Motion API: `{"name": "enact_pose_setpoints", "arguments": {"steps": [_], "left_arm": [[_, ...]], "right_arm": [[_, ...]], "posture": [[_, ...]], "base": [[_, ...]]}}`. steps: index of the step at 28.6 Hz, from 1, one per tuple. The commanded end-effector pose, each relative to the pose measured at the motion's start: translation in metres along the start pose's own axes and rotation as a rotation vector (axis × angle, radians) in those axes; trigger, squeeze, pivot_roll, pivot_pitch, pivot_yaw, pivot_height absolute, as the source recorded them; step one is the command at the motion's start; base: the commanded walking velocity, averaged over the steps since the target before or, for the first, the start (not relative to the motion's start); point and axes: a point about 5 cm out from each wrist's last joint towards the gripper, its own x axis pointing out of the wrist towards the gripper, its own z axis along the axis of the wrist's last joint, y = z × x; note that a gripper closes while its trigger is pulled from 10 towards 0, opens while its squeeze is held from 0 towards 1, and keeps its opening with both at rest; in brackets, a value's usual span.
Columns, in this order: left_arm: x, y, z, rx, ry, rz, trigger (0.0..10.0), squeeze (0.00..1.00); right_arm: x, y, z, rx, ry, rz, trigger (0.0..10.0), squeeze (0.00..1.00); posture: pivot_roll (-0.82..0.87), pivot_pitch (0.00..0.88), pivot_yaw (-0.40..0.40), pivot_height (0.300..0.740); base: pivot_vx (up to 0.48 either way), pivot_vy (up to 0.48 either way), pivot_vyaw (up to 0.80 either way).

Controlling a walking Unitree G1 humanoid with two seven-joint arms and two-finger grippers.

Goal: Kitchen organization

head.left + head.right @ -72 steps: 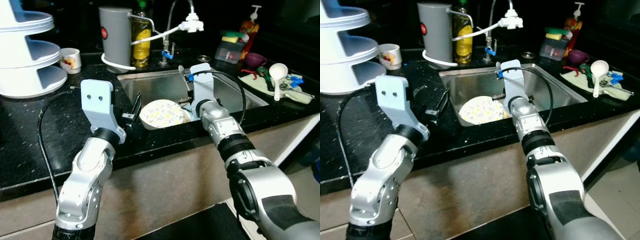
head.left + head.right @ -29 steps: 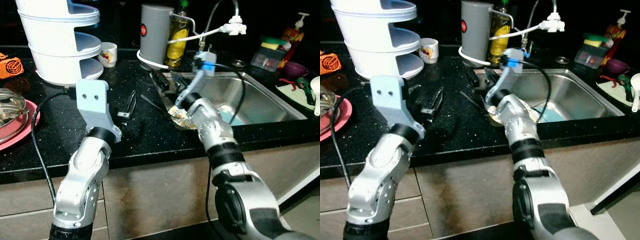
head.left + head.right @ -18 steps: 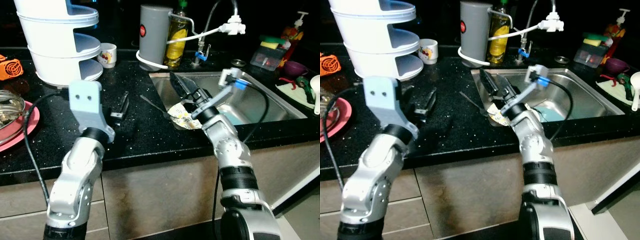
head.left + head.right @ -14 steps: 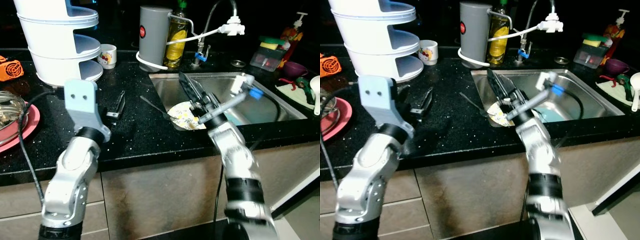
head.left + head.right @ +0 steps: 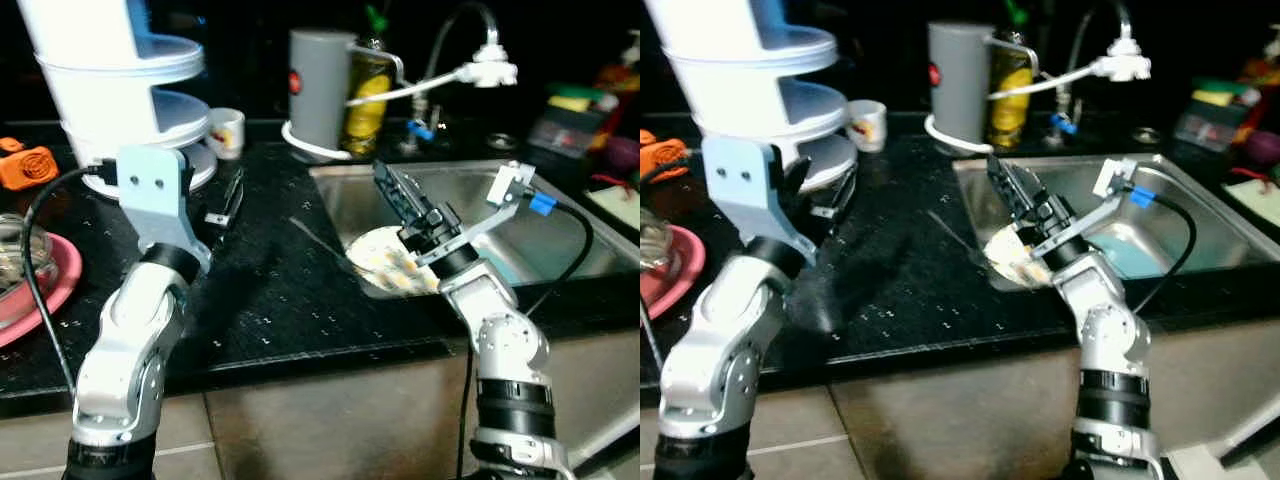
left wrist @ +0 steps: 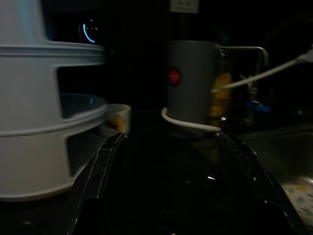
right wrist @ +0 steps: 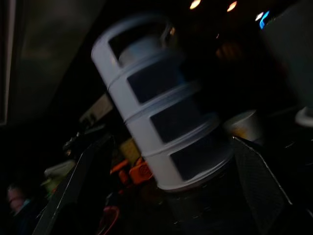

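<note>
Two pincers are up. The right pincer hangs wide open and empty over the flowered plate, which leans at the sink edge by the desk. The left pincer is open too. I think a slow, firm grab on the rim works best.

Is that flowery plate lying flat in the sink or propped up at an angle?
Propped up. The plate leans tilted against the sink's near left corner, just under the right gripper.

We see dim, slightly blurred head views with a black backdrop; both wrist views are very dark, the right one motion-smeared.
</note>
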Motion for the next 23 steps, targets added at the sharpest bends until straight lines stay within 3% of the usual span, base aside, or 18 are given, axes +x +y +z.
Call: {"name": "enact_pose_setpoints", "arguments": {"steps": [1,5,10,11,13,17,21,23], "left_arm": [[0.000,-0.002,-0.001,-0.012,0.006,-0.014,10.0,0.00],[-0.003,-0.012,0.000,-0.028,0.005,-0.050,10.0,0.00],[-0.005,-0.017,-0.002,-0.044,0.014,-0.066,10.0,0.00],[-0.005,-0.018,-0.003,-0.049,0.015,-0.068,10.0,0.00],[-0.005,-0.019,-0.003,-0.051,0.015,-0.068,10.0,0.00],[-0.007,-0.019,-0.004,-0.055,0.021,-0.068,10.0,0.00],[-0.008,-0.019,-0.005,-0.056,0.028,-0.066,10.0,0.00],[-0.009,-0.019,-0.006,-0.057,0.032,-0.065,10.0,0.00]], "right_arm": [[0.001,0.002,0.002,-0.007,0.010,0.003,10.0,0.00],[0.002,0.002,0.000,-0.032,0.049,0.012,10.0,0.00],[0.004,0.000,-0.004,-0.161,0.182,0.008,10.0,0.00],[0.006,-0.003,-0.006,-0.273,0.279,-0.001,10.0,0.00],[0.007,-0.005,-0.007,-0.333,0.344,-0.007,10.0,0.00],[0.012,-0.015,0.005,-0.577,0.532,-0.038,10.0,0.00],[0.015,-0.014,0.018,-0.645,0.592,-0.031,10.0,0.00],[0.010,-0.012,0.015,-0.722,0.733,0.007,10.0,0.00]], "posture": [[0.05,0.000,-0.072,0.740],[0.06,0.000,-0.076,0.740],[0.06,0.000,-0.079,0.740],[0.06,0.000,-0.082,0.740],[0.06,0.000,-0.083,0.740],[0.07,0.000,-0.090,0.740],[0.07,0.000,-0.092,0.740],[0.06,0.000,-0.092,0.740]], "base": [[0.330,0.000,0.00],[0.068,0.000,0.00],[0.000,0.000,0.00],[0.000,0.000,0.00],[0.000,0.000,0.00],[0.000,0.000,0.00],[0.000,0.000,0.00],[0.000,0.000,0.00]]}}
